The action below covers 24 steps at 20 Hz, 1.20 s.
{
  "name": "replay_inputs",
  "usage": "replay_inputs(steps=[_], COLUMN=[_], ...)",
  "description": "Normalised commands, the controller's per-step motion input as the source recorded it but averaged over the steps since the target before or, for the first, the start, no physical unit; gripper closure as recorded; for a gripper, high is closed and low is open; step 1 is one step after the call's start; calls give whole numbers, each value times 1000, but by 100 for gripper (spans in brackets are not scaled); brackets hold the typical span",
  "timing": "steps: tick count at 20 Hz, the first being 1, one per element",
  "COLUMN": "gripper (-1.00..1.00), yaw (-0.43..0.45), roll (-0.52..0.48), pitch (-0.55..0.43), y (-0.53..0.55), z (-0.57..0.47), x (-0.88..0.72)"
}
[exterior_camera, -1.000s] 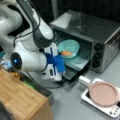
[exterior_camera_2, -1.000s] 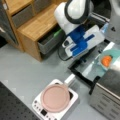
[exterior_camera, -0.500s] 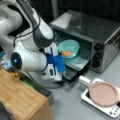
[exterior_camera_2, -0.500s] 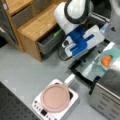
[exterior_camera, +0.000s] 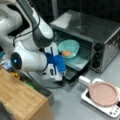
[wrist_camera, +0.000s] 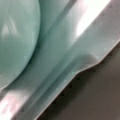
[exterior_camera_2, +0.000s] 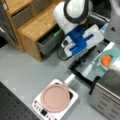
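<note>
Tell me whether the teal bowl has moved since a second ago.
No. In a front view the bowl sits at the same spot on the tray inside the oven, with the gripper at the tray's edge.

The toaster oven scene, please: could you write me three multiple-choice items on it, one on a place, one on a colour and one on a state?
1. Where is the teal bowl?
A. on the wooden cabinet
B. in the toaster oven
C. on the white cooker

2. What colour is the pan on the white cooker?
A. pink
B. black
C. green

3. How does the oven door stand?
A. shut
B. taken off
C. open, folded down

Answers:
1 B, the bowl sits on the oven's tray, with something orange in it.
2 A, the pan is pink in both front views.
3 C, the door lies flat in front of the opening, beside the claw.
</note>
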Motion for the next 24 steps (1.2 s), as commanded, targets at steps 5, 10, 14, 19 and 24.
replay_inputs(steps=[5, 10, 14, 19, 24], gripper=[-100, -100, -100, -100, -100], yaw=[241, 172, 149, 142, 127], roll=[21, -71, -147, -197, -253], pitch=[152, 134, 111, 99, 82], y=[-151, -97, -45, 26, 97], z=[166, 133, 133, 187, 199], x=[214, 177, 151, 113, 54])
